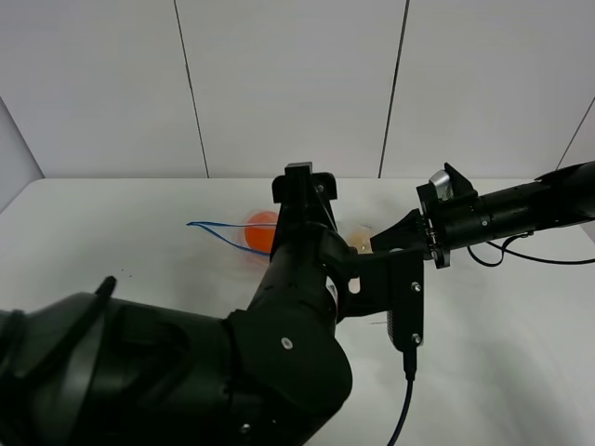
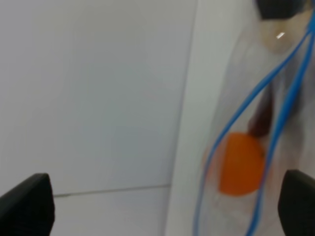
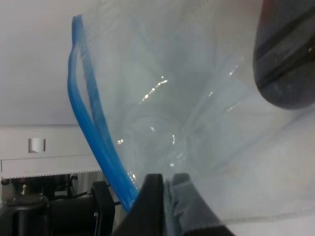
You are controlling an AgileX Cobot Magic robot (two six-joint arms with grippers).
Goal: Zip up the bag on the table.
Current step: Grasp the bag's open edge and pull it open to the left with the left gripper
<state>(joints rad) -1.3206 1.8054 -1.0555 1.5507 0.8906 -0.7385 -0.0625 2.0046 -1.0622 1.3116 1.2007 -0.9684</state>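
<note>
Both wrist views, right end effector pinching bag, left end effector splayed

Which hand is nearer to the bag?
Right. The right hand pinches the bag beside its blue zipper; the left hand is open, facing the bag, gripping nothing.

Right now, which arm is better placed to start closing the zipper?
Left, probably: the left gripper is open facing the parted blue zipper strips, while the right gripper is shut on the bag.
</note>
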